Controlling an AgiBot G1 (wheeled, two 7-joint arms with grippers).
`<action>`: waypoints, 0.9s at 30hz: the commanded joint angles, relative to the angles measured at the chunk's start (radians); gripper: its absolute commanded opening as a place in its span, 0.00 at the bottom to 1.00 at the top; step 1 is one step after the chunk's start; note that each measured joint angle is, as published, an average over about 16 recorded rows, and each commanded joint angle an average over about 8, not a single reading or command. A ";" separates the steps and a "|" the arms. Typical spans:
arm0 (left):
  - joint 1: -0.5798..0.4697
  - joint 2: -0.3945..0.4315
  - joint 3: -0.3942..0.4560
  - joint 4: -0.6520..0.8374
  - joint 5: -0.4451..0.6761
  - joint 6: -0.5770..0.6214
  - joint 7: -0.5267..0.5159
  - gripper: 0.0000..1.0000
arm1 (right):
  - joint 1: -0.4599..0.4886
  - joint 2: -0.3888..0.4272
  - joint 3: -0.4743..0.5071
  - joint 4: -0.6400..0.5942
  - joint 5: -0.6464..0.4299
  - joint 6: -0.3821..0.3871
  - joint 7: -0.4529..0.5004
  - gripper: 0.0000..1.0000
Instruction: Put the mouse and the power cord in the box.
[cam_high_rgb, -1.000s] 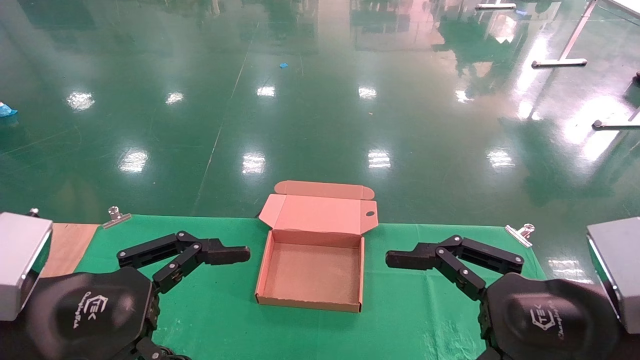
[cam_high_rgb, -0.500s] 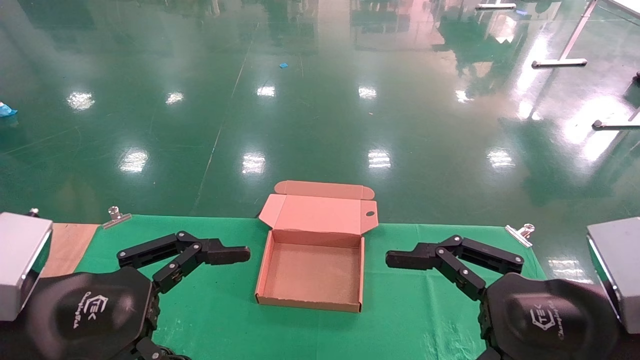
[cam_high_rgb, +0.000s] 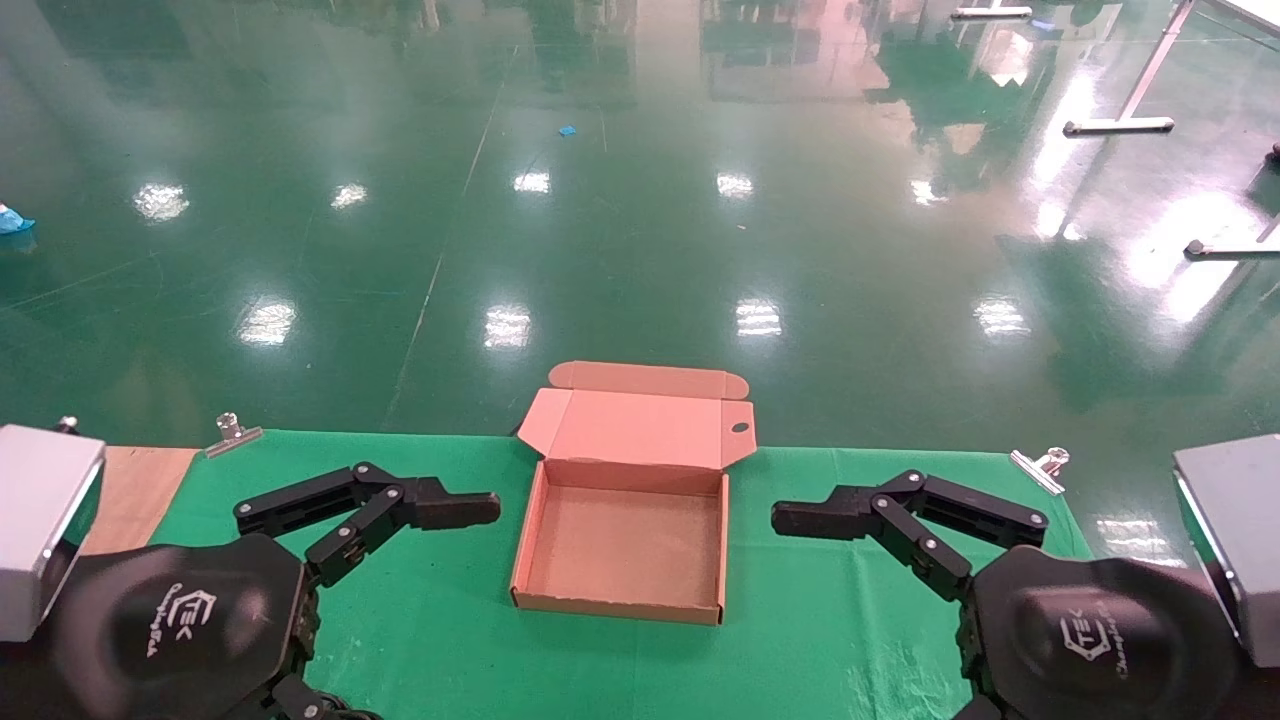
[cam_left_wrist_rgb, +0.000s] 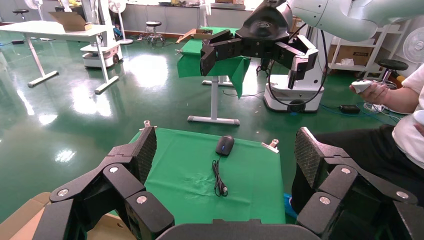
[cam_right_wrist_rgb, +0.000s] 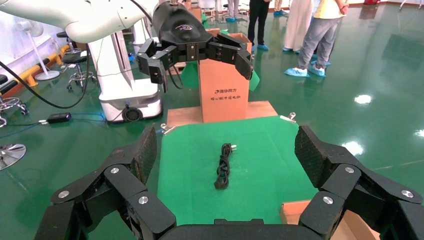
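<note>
Green cloth (cam_high_rgb: 450, 620) bears the open box (cam_high_rgb: 625, 535); glossy green floor (cam_high_rgb: 640, 200) beyond.

Box (cam_high_rgb: 625, 540) — shallow brown cardboard mailer, lid hinged back and open, interior bare, centred on the green surface (cam_high_rgb: 440, 620).
Mouse (cam_left_wrist_rgb: 225, 145) — black, upright, thin cable trailing, right of box.
Power cord (cam_right_wrist_rgb: 223, 171) — black bundle, lying folded, left of box.

Head camera looks forward and down over the green worktop (cam_high_rgb: 420, 620) and box (cam_high_rgb: 625, 545). Each wrist camera peers out between its own gripper's fingers across the worktop, catching the opposite gripper beyond.
</note>
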 joint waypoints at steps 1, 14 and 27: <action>0.001 0.001 -0.001 0.000 -0.003 0.000 -0.001 1.00 | 0.000 0.000 0.000 -0.001 0.000 0.000 0.000 1.00; -0.077 -0.001 0.066 -0.010 0.161 0.047 0.033 1.00 | 0.144 0.003 -0.124 0.040 -0.240 -0.061 0.039 1.00; -0.299 0.065 0.269 0.084 0.607 0.075 0.205 1.00 | 0.556 -0.045 -0.602 0.050 -0.689 -0.100 0.016 1.00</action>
